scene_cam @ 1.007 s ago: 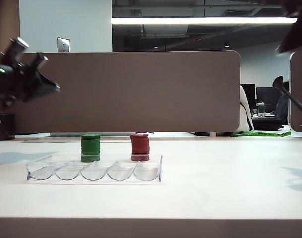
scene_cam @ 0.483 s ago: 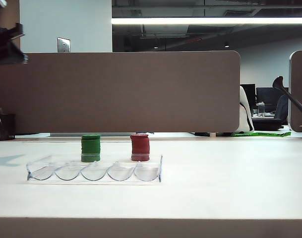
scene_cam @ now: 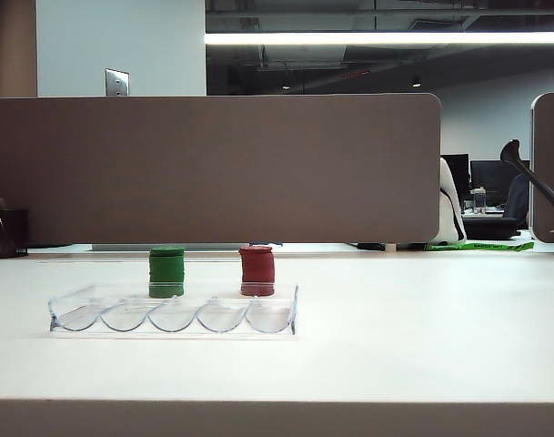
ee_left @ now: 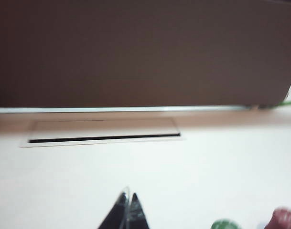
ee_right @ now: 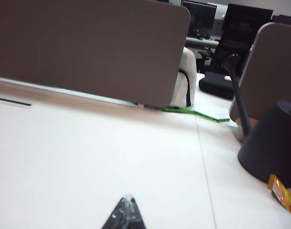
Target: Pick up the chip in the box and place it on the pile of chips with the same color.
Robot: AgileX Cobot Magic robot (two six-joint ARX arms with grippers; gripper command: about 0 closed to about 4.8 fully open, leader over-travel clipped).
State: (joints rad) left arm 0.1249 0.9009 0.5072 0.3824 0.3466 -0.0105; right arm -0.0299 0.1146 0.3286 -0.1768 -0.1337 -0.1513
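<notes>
- You've got no loose chip in sight: the tray [scene_cam: 172, 314] grooves look bare in the exterior view, and clear plastic may hide an edge. My guess is it already sits on the green stack [scene_cam: 166, 271]. Confirm before you move.
- Tray's long axis runs side to side across the exterior view. The green stack stands just behind its left-middle grooves and the red stack [scene_cam: 256, 270] behind its right end, the two stacks apart.
- Left fingers [ee_left: 128, 214] are pressed together with nothing between them.
- The left wrist view catches the green stack [ee_left: 225, 224] and red stack [ee_left: 284, 219] at the frame edge, off to one side of the tips, so the left arm is the nearer one.
- Right fingers [ee_right: 126, 214] also look pressed together and empty. They point over bare counter [ee_right: 88, 157] toward the divider [ee_right: 88, 47], with no task item in that view.
- Neither arm shows in the exterior view, so both look pulled back clear of the tray.
- If a chip is left, use the left arm and spread its fingers first.
</notes>
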